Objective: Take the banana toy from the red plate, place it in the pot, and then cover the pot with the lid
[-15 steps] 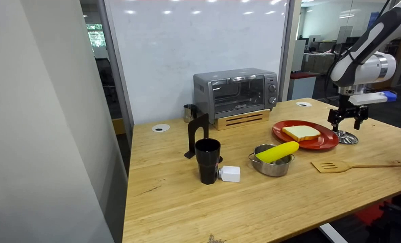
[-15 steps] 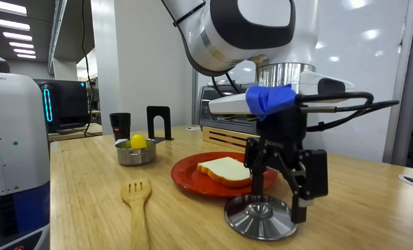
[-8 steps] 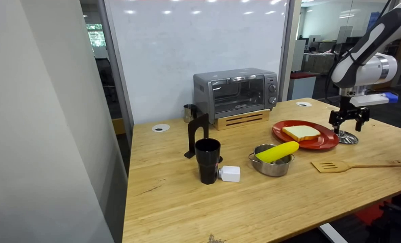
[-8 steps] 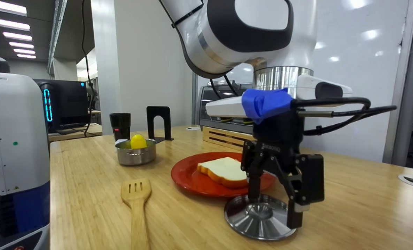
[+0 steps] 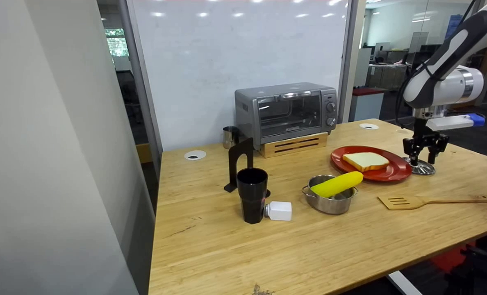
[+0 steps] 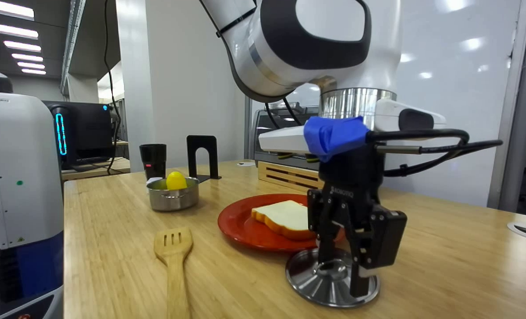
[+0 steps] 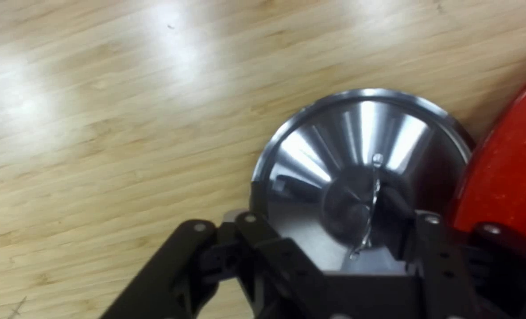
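Note:
The yellow banana toy rests in the steel pot, one end leaning over its rim; both also show in an exterior view, the banana toy and the pot. The silvery lid lies flat on the table beside the red plate. My gripper is low over the lid, partly open, with its fingers on either side of the knob. The wrist view shows the lid below the fingers and the plate at its right. Whether the fingers touch the knob cannot be told.
A bread slice lies on the plate. A wooden spatula lies in front of it. A black cup, a white bottle and a black bookend stand near the pot. A toaster oven stands at the back.
My gripper has moved down a little over the lid, and its fingers have drawn closer together. The lid, pot, banana toy and plate have not moved.

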Robot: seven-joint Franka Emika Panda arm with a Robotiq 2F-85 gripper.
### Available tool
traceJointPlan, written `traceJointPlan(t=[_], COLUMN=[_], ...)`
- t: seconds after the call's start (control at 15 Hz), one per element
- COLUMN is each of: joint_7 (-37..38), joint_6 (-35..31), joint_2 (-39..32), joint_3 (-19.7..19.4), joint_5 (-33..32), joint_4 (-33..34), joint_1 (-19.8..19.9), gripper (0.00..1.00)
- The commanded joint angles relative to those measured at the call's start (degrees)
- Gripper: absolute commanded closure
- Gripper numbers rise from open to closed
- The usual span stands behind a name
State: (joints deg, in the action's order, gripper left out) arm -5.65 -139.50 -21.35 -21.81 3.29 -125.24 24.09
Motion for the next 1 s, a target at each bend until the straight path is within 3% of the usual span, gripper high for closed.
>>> traceJointPlan(t=[0.0, 0.27, 0.47, 0.93], joint_7=[0.5, 0.4, 0.3, -1.9], joint_6=[-0.4, -0.3, -0.3, 2.2], joint_2=[1.5, 1.6, 1.8, 4.1], joint_3=[0.1, 0.0, 0.0, -0.7], joint_5=[-1.4, -1.8, -2.1, -7.2], joint_4=[-1.5, -1.3, -1.5, -3.0], joint_1=[0.2, 0.2, 0.2, -0.2], gripper=[0.69, 0.95, 1.0, 0.99])
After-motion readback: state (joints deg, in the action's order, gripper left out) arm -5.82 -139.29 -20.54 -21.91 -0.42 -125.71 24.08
